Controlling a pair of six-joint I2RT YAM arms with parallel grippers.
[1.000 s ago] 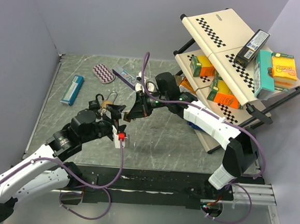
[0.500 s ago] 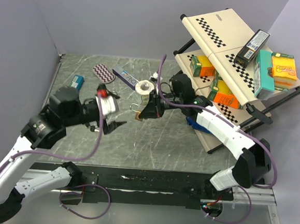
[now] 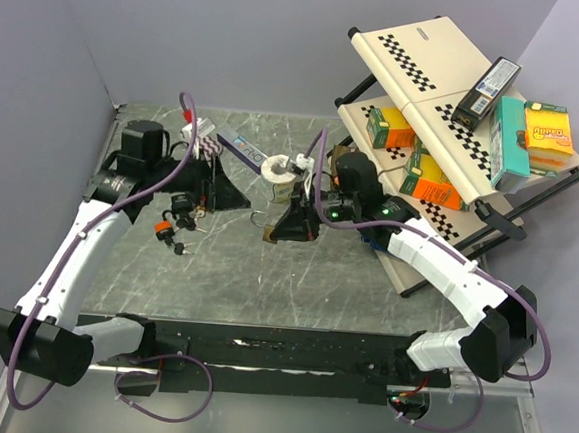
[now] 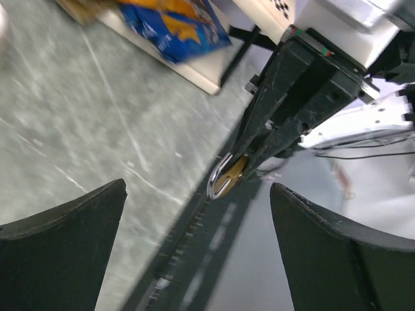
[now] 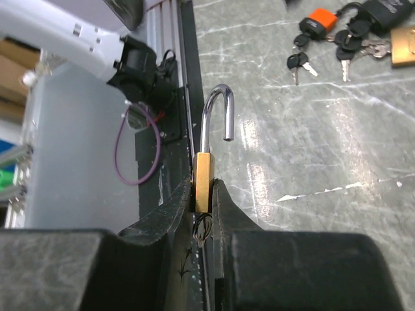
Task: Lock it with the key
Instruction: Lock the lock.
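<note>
A brass padlock with its steel shackle swung open stands upright in my right gripper, which is shut on the lock's body. A small wire ring hangs below the body between the fingers. From above, the padlock is held over the table's middle by the right gripper. An orange padlock and a black padlock with keys lie on the table, also seen from above. My left gripper hangs wide open beyond them with nothing between its fingers, and its wrist view faces the padlock.
A second brass padlock lies by the keys. A white tape roll, a dark box and a striped pad sit at the back. A tilted shelf rack with boxes fills the right side.
The left arm has risen a little and turned, its jaws still wide open. The padlocks with keys now show on the table. The right gripper has shifted slightly right with the padlock.
</note>
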